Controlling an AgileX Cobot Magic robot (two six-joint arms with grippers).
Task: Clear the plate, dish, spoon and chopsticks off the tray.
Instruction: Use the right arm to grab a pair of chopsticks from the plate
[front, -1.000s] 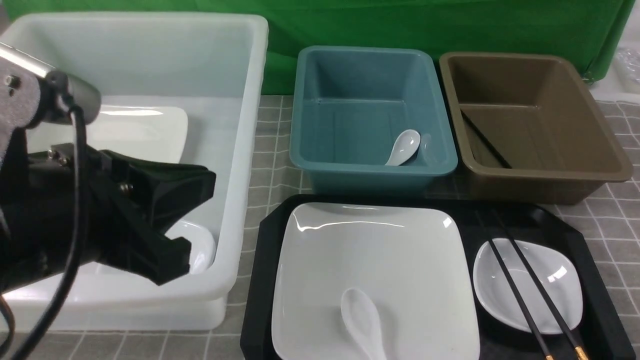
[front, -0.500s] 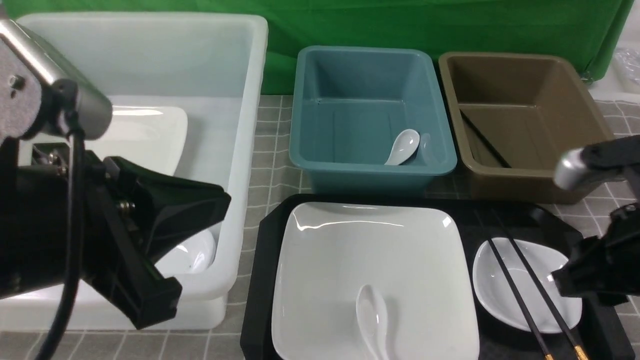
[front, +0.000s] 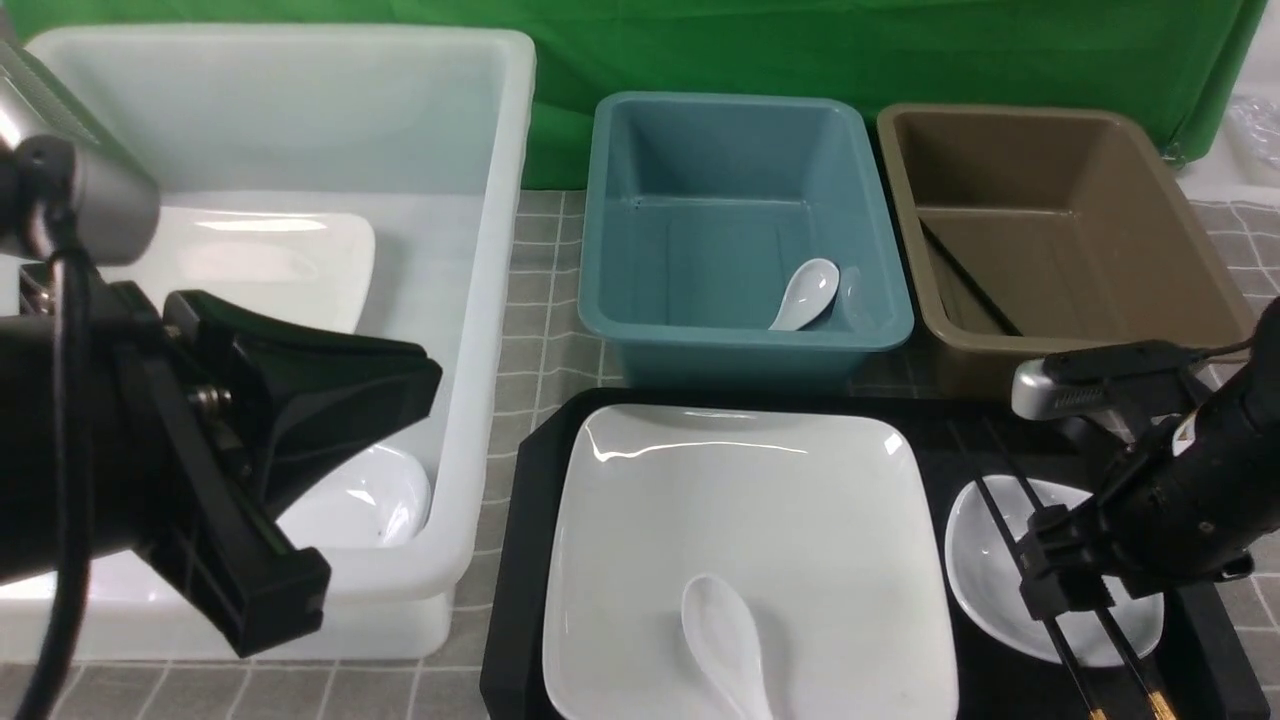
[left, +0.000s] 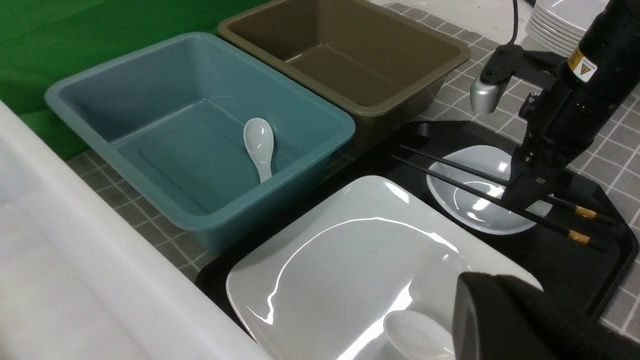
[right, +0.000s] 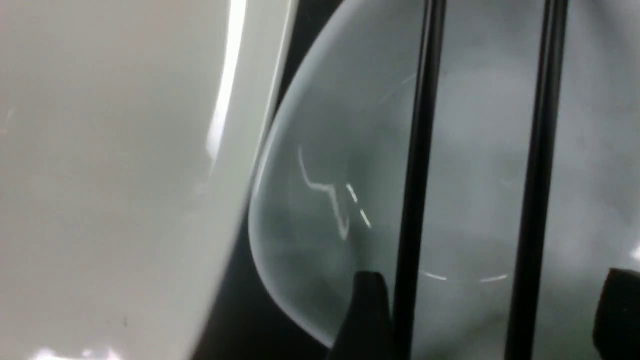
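Here the right pincer (right: 487, 310), spread wide, is straddling the 2 chopsticks (right: 420, 150) (bridging the dish (front: 985, 570) on the tray (front: 525, 560), so fingers (right: 367, 310) can likely slip under); the left pincer (front: 415, 370) is hovering closed.

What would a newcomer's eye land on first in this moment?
Probably the big white plate, with a spoon on it, filling the left of the black tray. Next, the right gripper, jaws open, straddling the chopsticks that lie across the small dish on the tray's right. The left arm looms dark in the foreground before the white tub.
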